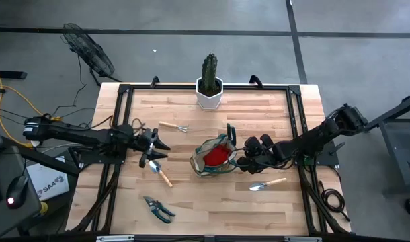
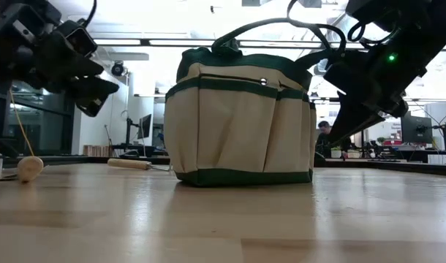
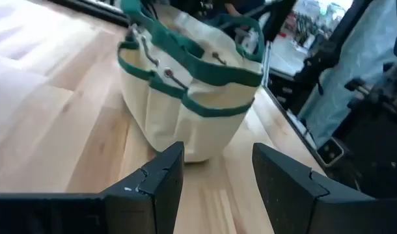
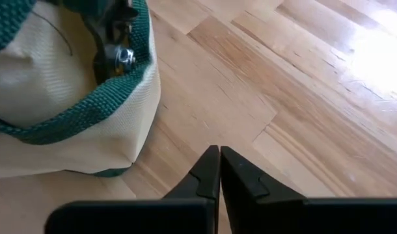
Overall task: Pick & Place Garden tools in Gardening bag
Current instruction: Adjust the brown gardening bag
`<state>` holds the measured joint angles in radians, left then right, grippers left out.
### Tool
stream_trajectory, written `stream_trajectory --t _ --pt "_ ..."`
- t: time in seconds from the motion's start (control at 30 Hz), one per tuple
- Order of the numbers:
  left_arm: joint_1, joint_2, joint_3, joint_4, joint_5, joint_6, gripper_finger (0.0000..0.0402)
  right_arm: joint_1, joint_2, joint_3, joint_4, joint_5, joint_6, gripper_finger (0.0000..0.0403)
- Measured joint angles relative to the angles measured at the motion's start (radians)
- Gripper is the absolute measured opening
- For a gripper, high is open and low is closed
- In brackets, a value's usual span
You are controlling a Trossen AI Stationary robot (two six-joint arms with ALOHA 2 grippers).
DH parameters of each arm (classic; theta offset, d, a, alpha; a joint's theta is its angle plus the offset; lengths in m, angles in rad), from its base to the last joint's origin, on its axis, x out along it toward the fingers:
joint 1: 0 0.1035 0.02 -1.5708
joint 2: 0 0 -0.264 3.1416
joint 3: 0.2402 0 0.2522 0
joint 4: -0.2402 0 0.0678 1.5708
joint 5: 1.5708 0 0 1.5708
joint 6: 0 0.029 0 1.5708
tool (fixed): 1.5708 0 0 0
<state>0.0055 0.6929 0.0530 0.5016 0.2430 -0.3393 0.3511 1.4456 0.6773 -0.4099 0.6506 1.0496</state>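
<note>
The gardening bag (image 1: 206, 161) stands upright on the table's middle, cream with green trim (image 2: 237, 124), with a red glove (image 1: 217, 154) inside. My right gripper (image 4: 220, 170) is shut with nothing between its fingers, just off the bag's right side (image 4: 88, 123), slanting down over bare wood. My left gripper (image 3: 218, 175) stands open, left of the bag (image 3: 192, 84) and facing it. One trowel (image 1: 159, 171) lies just near of my left gripper (image 1: 158, 144). A second trowel (image 1: 267, 183) lies near my right gripper (image 1: 244, 160). The mini rake (image 1: 173, 126) and pruning shears (image 1: 158, 208) lie flat.
A green cactus in a white pot (image 1: 210, 91) stands at the far edge's middle. A black frame (image 1: 124, 91) runs along the table's edges. Bare wood lies in front of the bag (image 2: 230, 219) and at the far right.
</note>
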Motion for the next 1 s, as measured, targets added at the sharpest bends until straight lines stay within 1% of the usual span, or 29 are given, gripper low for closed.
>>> stream_trajectory --t 0.13,0.33,0.43,0.5,0.57,0.67,0.73,0.8,1.0 --pt "0.0 0.08 0.024 0.034 0.043 0.02 0.018 0.001 0.0 -0.024 0.045 0.003 -0.005 0.0003" --pt "-0.004 0.17 0.028 0.126 0.097 0.002 0.018 0.002 0.0 -0.126 0.251 0.009 -0.025 0.0003" --pt "-0.036 0.22 0.029 0.192 0.099 0.008 0.018 0.002 -0.004 -0.174 0.331 0.028 -0.024 0.0003" --pt "-0.069 0.252 0.029 0.233 0.079 0.028 0.018 0.002 -0.004 -0.19 0.364 0.038 -0.024 0.0003" --pt "-0.102 0.287 0.03 0.273 0.037 0.053 0.018 0.002 -0.005 -0.196 0.378 0.056 -0.026 0.0003" --pt "-0.147 0.34 0.032 0.319 -0.042 0.087 0.018 0.002 -0.005 -0.196 0.385 0.075 -0.03 0.0003" --pt "-0.169 0.38 0.053 0.319 -0.09 0.105 0.018 0.002 -0.005 -0.196 0.386 0.088 -0.034 0.0003" --pt "-0.179 0.417 0.08 0.31 -0.109 0.12 0.018 0.001 -0.005 -0.196 0.386 0.095 -0.034 0.0003" --pt "-0.176 0.537 0.166 0.282 -0.096 0.155 0.018 0.0 -0.005 -0.196 0.408 0.106 -0.047 0.0003"
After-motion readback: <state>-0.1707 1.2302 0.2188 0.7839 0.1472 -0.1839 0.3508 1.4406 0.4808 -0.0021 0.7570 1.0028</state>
